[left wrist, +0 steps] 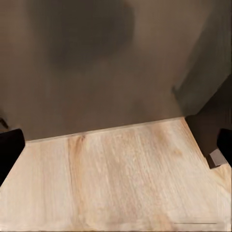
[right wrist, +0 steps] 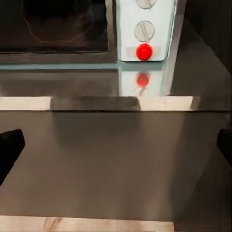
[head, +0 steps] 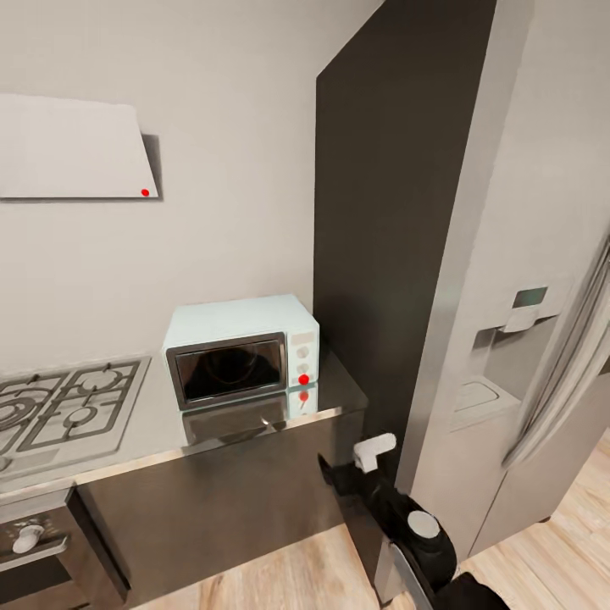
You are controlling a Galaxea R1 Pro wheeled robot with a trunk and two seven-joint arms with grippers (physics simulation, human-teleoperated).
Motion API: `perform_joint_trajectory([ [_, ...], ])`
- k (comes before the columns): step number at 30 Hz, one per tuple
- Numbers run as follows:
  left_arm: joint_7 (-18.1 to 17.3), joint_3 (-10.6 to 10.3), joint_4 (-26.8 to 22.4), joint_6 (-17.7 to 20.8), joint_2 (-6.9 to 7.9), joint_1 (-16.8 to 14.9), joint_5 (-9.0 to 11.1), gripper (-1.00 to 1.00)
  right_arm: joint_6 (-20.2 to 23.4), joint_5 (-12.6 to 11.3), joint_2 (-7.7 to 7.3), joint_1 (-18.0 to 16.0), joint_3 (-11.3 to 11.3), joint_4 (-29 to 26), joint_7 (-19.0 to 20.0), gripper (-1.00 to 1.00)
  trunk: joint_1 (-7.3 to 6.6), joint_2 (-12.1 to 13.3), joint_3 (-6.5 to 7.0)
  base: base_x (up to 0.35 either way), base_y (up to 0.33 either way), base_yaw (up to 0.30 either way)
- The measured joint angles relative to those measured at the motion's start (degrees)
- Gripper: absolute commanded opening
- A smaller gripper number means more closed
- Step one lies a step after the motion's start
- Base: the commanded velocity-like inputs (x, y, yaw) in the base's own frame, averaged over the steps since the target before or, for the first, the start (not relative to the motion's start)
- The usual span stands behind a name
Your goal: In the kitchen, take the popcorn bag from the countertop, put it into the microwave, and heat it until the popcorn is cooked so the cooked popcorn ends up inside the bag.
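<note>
Small pale blue microwave point(head: 241, 350) on the shiny grey countertop point(head: 152, 436), right at its end, door shut. Dark glass door on the left side of its front, two round knobs and a red dot point(head: 303, 379) down the right panel. Red dot mirrored in the shiny top just below it. Gas hob point(head: 63, 405) set into the countertop, left of the microwave. Dark cabinet fronts point(head: 212, 508) under the top, and an oven with a steel knob point(head: 27, 537) low at the left. Flat grey hood point(head: 72, 148) on the wall above the hob, with its own little red dot. Tall dark panel point(head: 390, 212) beside the microwave, then a steel fridge point(head: 525, 322) further right. Light wood floor point(left wrist: 116, 179) below.

Right arm point(head: 407, 525) low in front of the cabinet end, black with a white tip. Right gripper point(right wrist: 116, 150) aimed at the cabinet front below the microwave, dark fingertips wide apart at both edges, nothing between them. Left gripper point(left wrist: 116, 150) aimed at the floor and a dark cabinet base, tips also apart, probably empty, though blurry.
</note>
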Motion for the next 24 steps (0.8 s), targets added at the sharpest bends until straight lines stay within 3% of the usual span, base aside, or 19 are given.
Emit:
perform_joint_trajectory([
  [3, 0.0, 1.1, 7.8, -4.0, 0.08, -0.1, 0.0, 1.00, 0.4, -0.2, 1.21, -8.6, -0.4, 7.3, -2.4, 1.00, 0.00, 0.0, 0.00, 0.000, 0.000, 0.000],
  [8, 0.0, 4.1, 10.4, -5.1, 0.03, -0.1, 0.1, 1.00, -0.5, -0.4, 3.37, -16.9, -0.5, 18.8, -3.8, 1.00, 0.00, 0.0, 0.00, 0.000, 0.000, 0.000],
  [16, 0.0, 8.8, 15.6, -5.3, -0.07, -0.7, 0.0, 1.00, -5.3, 0.1, 5.97, -20.2, 0.2, 27.4, -4.0, 1.00, 0.00, 0.0, -0.01, 0.000, 0.000, 0.000],
  [24, 0.0, 9.9, 16.5, -5.3, -0.08, -1.0, 0.0, 1.00, -6.8, 0.1, 6.58, -20.5, 0.2, 28.7, -4.0, 1.00, -0.01, 0.0, 0.00, 0.000, 0.000, 0.000],
])
